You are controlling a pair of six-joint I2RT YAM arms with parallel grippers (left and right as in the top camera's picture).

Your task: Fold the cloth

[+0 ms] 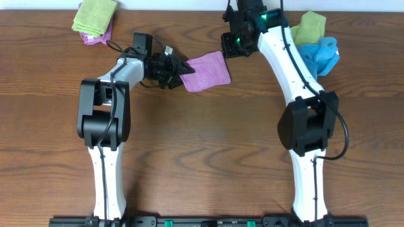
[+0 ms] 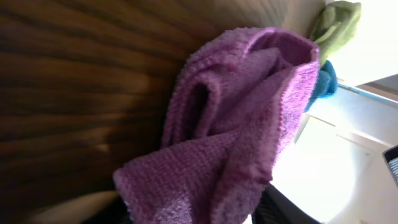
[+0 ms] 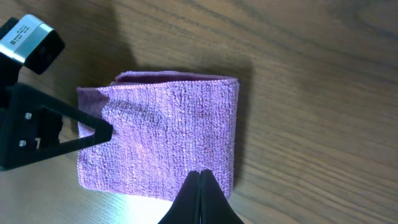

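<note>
The cloth (image 1: 207,71) is a mauve-purple towel lying folded into a small rectangle on the wooden table, behind the middle. My left gripper (image 1: 180,68) reaches in from the left and is part open around the cloth's left edge. In the left wrist view the cloth (image 2: 236,124) bunches up and fills the space between the fingers of the left gripper (image 2: 199,214). My right gripper (image 3: 200,173) is shut with nothing in it and hovers over one edge of the cloth (image 3: 168,137). In the overhead view the right gripper (image 1: 227,49) is at the cloth's far right corner.
A yellow-green cloth (image 1: 95,16) lies on another mauve cloth at the back left. At the back right are a bright blue cloth (image 1: 322,53) and a yellow-green one (image 1: 310,26). Bare wood fills the front half of the table (image 1: 202,157).
</note>
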